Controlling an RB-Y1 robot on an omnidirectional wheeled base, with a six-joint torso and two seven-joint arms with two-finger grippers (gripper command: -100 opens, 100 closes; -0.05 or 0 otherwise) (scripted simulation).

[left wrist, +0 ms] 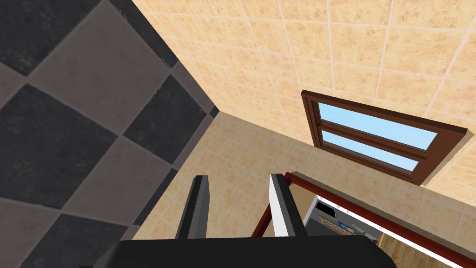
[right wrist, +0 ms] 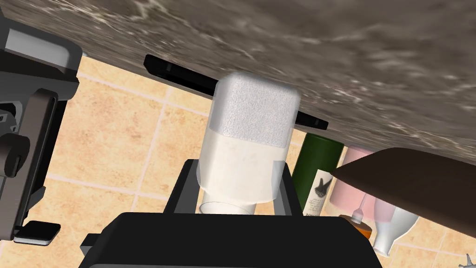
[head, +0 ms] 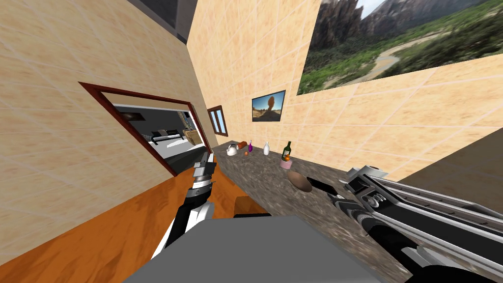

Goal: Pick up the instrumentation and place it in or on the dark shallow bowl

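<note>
Thing: a translucent white flask-like vessel with a frosted end point(right wrist: 251, 130) was over the speckled grey-brown counter point(right wrist: 348, 60), near the dark brown shallow bowl point(right wrist: 409, 177).
Right gripper point(right wrist: 234, 167): clamped on the vessel's sides.
Left gripper point(left wrist: 239, 195): fingers apart, empty.
Handling: probably light, smooth and fragile; a gentle mid-body hold seemed best.

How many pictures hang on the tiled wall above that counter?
2: a large mountain landscape picture high at the near end, a small dark-framed picture farther along. Others may be out of view.
</note>
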